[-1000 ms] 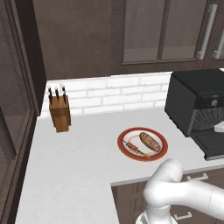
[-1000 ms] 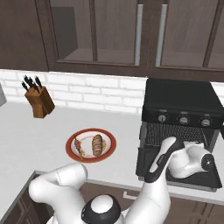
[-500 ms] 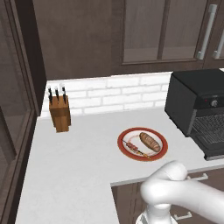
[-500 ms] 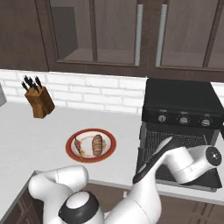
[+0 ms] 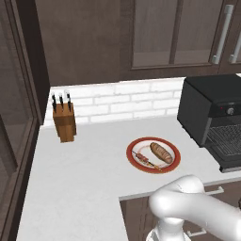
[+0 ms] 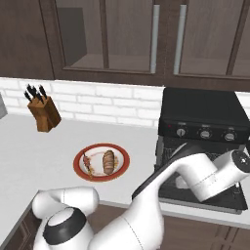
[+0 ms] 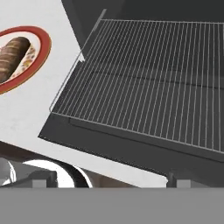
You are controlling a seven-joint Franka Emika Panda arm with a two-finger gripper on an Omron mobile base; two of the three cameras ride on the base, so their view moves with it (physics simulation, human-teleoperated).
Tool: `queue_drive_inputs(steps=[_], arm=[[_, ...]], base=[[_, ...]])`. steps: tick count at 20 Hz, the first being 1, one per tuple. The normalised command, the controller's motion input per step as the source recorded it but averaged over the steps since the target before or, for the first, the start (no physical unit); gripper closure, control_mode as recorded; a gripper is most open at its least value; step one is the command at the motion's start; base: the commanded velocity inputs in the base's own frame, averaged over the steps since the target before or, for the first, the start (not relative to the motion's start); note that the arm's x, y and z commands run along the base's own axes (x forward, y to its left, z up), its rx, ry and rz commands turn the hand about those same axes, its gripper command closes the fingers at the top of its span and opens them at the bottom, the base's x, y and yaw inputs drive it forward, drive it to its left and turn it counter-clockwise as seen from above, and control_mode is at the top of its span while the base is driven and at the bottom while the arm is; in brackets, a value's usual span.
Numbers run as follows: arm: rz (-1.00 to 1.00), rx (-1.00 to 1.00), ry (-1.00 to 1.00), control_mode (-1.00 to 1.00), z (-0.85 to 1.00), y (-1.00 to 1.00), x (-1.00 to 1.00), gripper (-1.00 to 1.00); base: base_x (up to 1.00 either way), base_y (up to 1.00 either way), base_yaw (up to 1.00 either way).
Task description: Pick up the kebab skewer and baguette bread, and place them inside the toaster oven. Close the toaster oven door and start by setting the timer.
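The kebab skewer (image 5: 145, 160) (image 6: 88, 163) and the baguette bread (image 5: 161, 152) (image 6: 108, 161) (image 7: 11, 57) lie side by side on a red-rimmed plate (image 5: 175, 151) (image 6: 101, 148). To their right stands the black toaster oven (image 5: 202, 108) (image 6: 202, 110). The toaster oven door (image 6: 205, 195) (image 7: 131, 146) lies folded down, and the wire rack (image 7: 144, 83) is bare. Three grey dials (image 6: 205, 133) sit on the front strip; I cannot tell which is the timer. My gripper (image 7: 108, 178) hovers over the door's front edge, open and holding nothing.
A wooden knife block (image 5: 64, 121) (image 6: 44, 113) stands at the back left against the white brick wall. Dark upper cabinets (image 6: 156, 39) hang above the counter. My white forearm (image 6: 195, 171) crosses in front of the oven opening. White counter (image 5: 84, 179) lies left of the plate.
My hand has drifted a little to the right in front of the oven and turned. The plate, the skewer, the bread and the door have not moved.
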Motion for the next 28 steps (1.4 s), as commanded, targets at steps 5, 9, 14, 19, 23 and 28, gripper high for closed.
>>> queue_drive_inputs(steps=[5,9,14,19,23,28], arm=[[0.00,-0.06,0.07,-1.00,0.60,1.00,-0.32,-1.00],[0.00,-0.21,0.01,-1.00,0.06,1.00,-0.05,-1.00],[0.00,-0.13,0.12,-1.00,0.00,1.00,0.00,-1.00],[0.00,-0.05,0.03,-1.00,0.00,1.00,0.09,-1.00],[0.00,0.00,0.03,-1.00,-0.01,1.00,0.33,-1.00],[-0.09,0.00,0.00,-1.00,0.05,0.71,0.75,-1.00]], base=[[0.00,0.00,0.00],[0.00,0.00,0.00],[0.00,0.00,0.00],[0.00,0.00,0.00],[0.00,0.00,0.00],[0.00,0.00,0.00]])
